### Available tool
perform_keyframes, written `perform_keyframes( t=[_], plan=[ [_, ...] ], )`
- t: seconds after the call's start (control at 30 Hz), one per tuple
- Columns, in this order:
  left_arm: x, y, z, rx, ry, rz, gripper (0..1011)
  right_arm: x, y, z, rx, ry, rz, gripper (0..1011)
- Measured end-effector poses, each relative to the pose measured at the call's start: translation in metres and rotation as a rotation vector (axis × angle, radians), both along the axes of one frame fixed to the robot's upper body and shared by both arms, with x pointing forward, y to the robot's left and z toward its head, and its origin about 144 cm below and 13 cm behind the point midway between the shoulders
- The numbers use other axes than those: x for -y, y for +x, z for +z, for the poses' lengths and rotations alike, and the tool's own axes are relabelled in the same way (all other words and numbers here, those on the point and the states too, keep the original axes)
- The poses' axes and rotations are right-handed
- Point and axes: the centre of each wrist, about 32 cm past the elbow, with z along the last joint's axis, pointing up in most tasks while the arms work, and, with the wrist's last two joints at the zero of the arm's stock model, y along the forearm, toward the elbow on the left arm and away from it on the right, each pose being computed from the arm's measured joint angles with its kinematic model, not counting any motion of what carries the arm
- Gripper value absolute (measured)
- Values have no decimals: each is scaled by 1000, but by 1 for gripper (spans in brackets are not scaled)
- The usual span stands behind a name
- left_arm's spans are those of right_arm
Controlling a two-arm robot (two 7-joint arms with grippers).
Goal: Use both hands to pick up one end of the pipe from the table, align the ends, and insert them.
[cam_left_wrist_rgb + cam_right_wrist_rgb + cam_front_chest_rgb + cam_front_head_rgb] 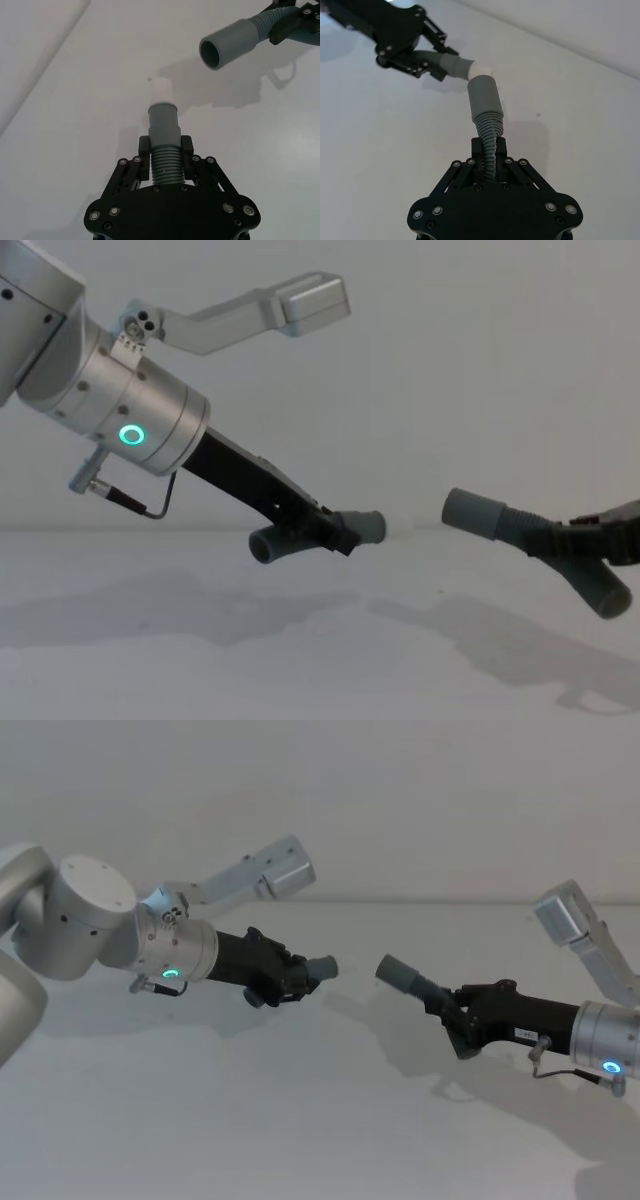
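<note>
Both pieces of the pipe are held in the air above the white table [300,1120]. My left gripper [290,980] is shut on the ribbed body of the left piece [164,125], whose grey cuff ends in a short white spigot [161,90]. My right gripper [452,1007] is shut on the ribs of the right piece [405,975]. The open cuff [227,44] of the right piece faces the spigot. A small gap separates the two ends [365,525], [480,512], and they are roughly level. In the right wrist view the cuff [484,100] sits just short of the spigot [481,68].
The table is plain white with only the arms' shadows on it. A pale wall stands behind. The silver wrist-camera brackets [270,870], [575,925] stick up above each arm.
</note>
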Motion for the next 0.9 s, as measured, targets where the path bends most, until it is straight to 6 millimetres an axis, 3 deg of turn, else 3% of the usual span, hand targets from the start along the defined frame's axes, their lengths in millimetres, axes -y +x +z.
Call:
perform_keyframes(
  t=[0.9],
  plan=[
    [-29,3,7,-69,-32,-274,342,42,33,2,-56,-13,390,124]
  ],
)
